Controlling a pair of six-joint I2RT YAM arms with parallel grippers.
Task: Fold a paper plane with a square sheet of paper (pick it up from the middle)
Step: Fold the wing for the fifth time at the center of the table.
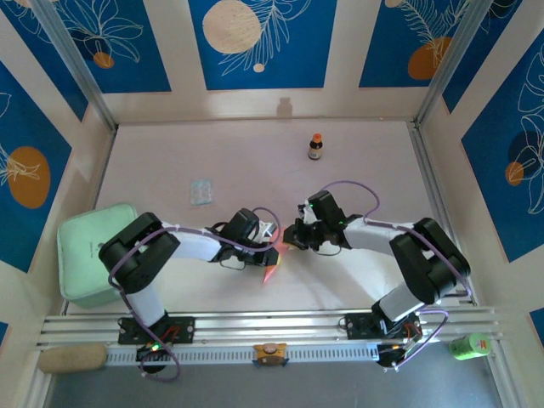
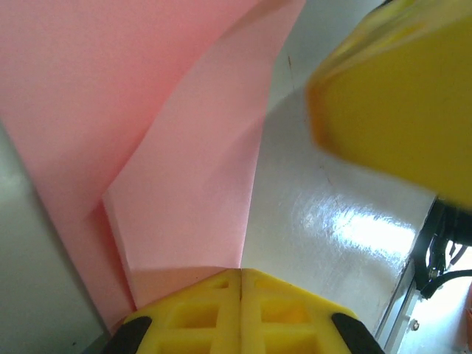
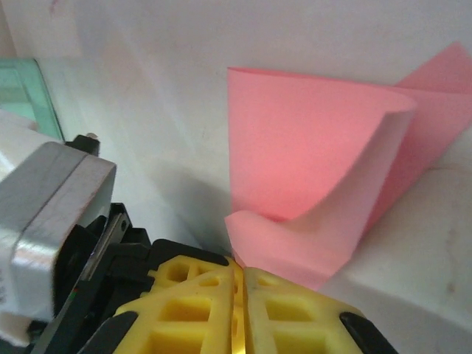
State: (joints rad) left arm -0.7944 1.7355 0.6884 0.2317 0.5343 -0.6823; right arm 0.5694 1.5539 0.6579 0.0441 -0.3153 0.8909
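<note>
Partway through at best, judging by the shape. Pink paper [image 1: 272,262] found just toward 6 o'clock from the middle of the table [image 1: 365,161], in the gap where the two arms meet. Pinched from both sides: left claw [image 2: 240,287] pressed together on a lower corner of layered paper, right claw [image 3: 240,284] likewise pressed together on the base of a curled flap. Apparently done: picked up and bent over on itself, with at least one fold line and a second layer visible from the left wrist. Not creased flat, though: from the right wrist, one flap curling over in a loose roll rather than lying tight. No sharp nose, no centre crease, no wings to be seen; most of the folding probably left to do.

From above, narrow and long rather than square, with the long axis running roughly from 12 o'clock down to between 6 and 7 o'clock. Lower end tapering toward the arm bases; impossible to say whether meant as a nose. Well apart from it: small bottle [image 1: 315,147] at 12 o'clock, pale packet [image 1: 201,190] toward 10 o'clock, green box [image 1: 89,255] at 9 o'clock.
</note>
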